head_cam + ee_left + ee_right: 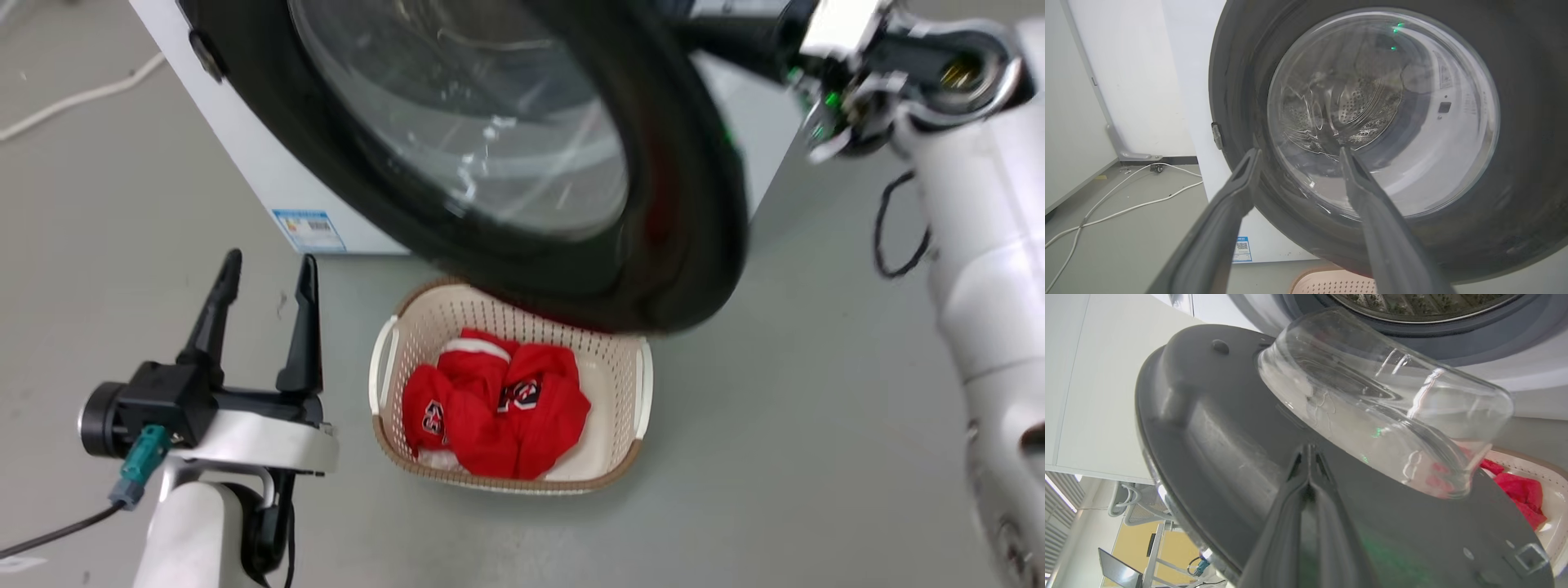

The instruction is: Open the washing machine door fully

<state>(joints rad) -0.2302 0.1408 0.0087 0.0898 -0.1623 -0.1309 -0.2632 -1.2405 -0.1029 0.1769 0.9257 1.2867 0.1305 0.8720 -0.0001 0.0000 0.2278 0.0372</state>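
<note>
dark left fingers [1224, 220] are rising nearest the lens in the left wrist view, long, matte and tapering. they are standing wide apart, so the left gripper [1299, 152] is released, grasping nothing and touching nothing. it is pointing at the outer side of the washing machine door [1527, 163], apart from it.

right fingers [1290, 539] are lying pressed together along their length, so the right gripper [1308, 449] is clenched with nothing between its fingers. the tips are sitting at the door's dull grey moulded inner face, just beside the glass bowl [1372, 396]; whether they are pressing on it i cannot tell.

the door is standing partly swung out from the white washing machine [269, 163], its broad glossy black ring hanging over the far end of the basket [620, 384]. the bowl is bulging from the inner face, clear, smooth and domed, and is catching bright reflections. behind it the grey rubber-ringed drum mouth [1412, 306] is lying uncovered.

the basket is sitting on the smooth grey floor [122, 204]; it is beige perforated plastic with a brown rim, and is holding a crumpled red garment [498, 408].
</note>
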